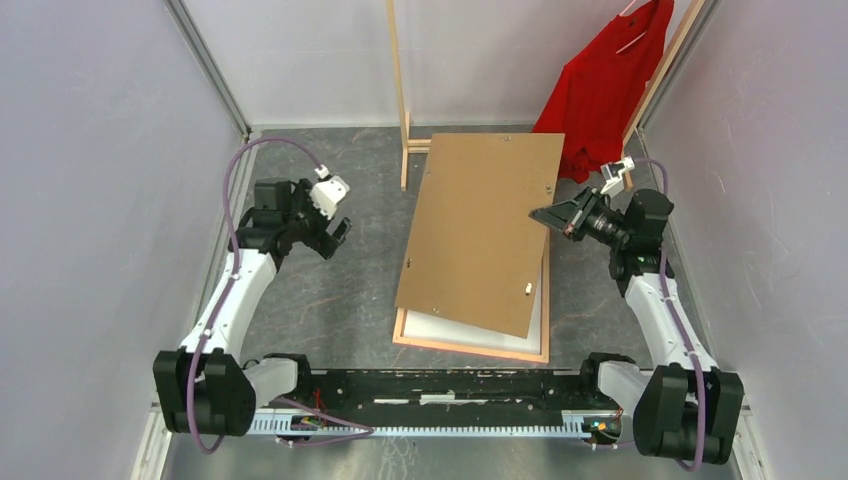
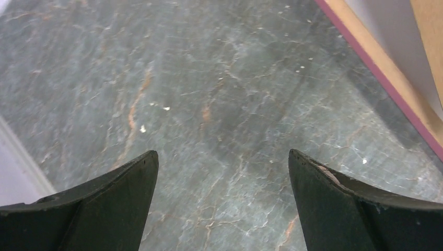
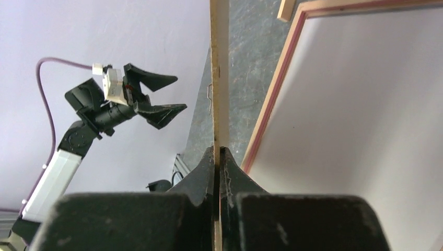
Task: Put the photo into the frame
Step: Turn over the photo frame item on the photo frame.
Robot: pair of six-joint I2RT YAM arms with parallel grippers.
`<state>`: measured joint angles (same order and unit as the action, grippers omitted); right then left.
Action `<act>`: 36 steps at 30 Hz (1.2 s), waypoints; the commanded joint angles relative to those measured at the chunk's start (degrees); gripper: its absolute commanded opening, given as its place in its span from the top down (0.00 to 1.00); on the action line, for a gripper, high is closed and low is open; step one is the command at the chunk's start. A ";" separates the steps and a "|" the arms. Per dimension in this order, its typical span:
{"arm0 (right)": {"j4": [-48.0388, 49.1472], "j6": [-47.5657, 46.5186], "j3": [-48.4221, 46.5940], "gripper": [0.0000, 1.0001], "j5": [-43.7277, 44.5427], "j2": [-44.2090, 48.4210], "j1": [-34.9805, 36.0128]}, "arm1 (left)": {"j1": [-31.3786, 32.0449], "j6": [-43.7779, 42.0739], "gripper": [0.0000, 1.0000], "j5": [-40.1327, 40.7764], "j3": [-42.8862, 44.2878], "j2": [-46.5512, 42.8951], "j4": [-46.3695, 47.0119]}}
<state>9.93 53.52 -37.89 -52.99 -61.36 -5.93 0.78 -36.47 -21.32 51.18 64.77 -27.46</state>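
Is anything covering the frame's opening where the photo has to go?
Yes. The brown backing board, pinched at its right edge by the shut right gripper, lies tilted over most of the frame; only a white strip inside shows along the near and right sides. The open left gripper holds nothing.

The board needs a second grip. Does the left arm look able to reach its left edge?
Probably yes: the left end effector hangs open beside the backing board, with only bare table between.

The grey marbled table (image 1: 340,290) carries the frame (image 1: 465,347) lying flat and the standing wooden rack (image 1: 404,150).
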 commanded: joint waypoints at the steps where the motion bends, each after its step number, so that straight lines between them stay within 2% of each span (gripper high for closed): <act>1: -3.13 -0.31 1.83 1.00 -5.77 3.60 -0.62 | 3.18 -1.90 0.00 -2.38 0.37 2.66 1.35; 6: -14.43 -6.88 0.89 1.00 -5.06 4.99 -1.27 | 5.49 -1.49 0.00 -3.17 -1.16 6.02 5.17; 13: -19.24 -8.44 0.50 1.00 -2.75 6.35 -2.34 | 8.30 -2.29 0.00 -3.50 -1.06 12.04 7.14; 19: -24.59 -12.40 -2.38 1.00 -0.28 3.30 -2.59 | 9.14 -1.99 0.00 -4.48 -0.42 14.94 9.05; 36: -21.50 -14.49 -6.96 1.00 -1.71 -8.06 -2.68 | 10.30 -3.38 0.00 -5.47 -3.19 14.68 9.33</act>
<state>-16.58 39.77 -42.26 -52.49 -68.01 -8.38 10.74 -37.17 -24.73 47.66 80.09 -18.74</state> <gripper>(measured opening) 0.023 0.996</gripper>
